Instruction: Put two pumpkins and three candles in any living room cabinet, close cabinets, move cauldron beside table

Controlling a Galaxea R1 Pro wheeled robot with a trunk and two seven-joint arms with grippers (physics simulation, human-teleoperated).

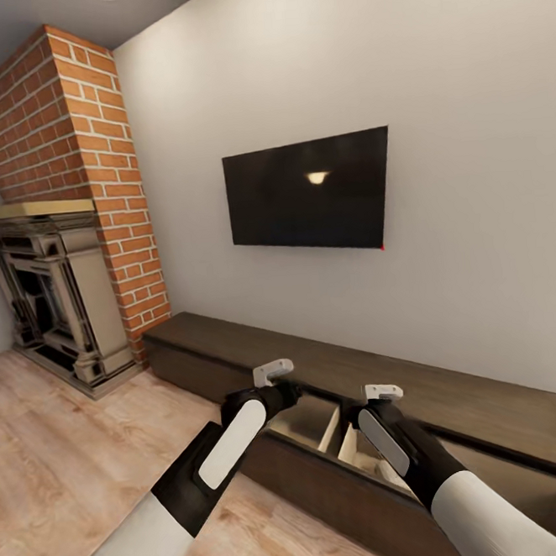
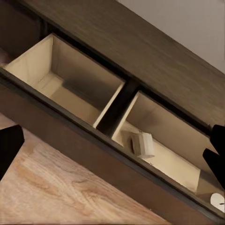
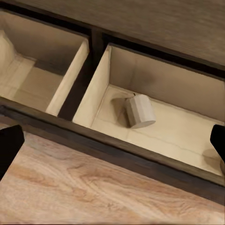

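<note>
Left gripper [image 1: 273,371]: I have it over the open drawer's left side; in its wrist view the dark fingertips [image 2: 9,145] sit far apart at the frame edges, so wide open, holding nothing.
Right gripper [image 1: 382,393]: over the same drawer, fingers spread wide, empty.
Drawer [image 3: 140,159]: I see it pulled out, two pale compartments split by a dark divider.
Candle [image 3: 139,111]: lying tipped on its side on the floor of the right-hand compartment, apart from the walls.
Cabinet [image 1: 457,397]: long, dark, against the wall.
Television [image 1: 309,192]: mounted above it.
Fireplace [image 1: 56,289]: far left, under brick.
</note>
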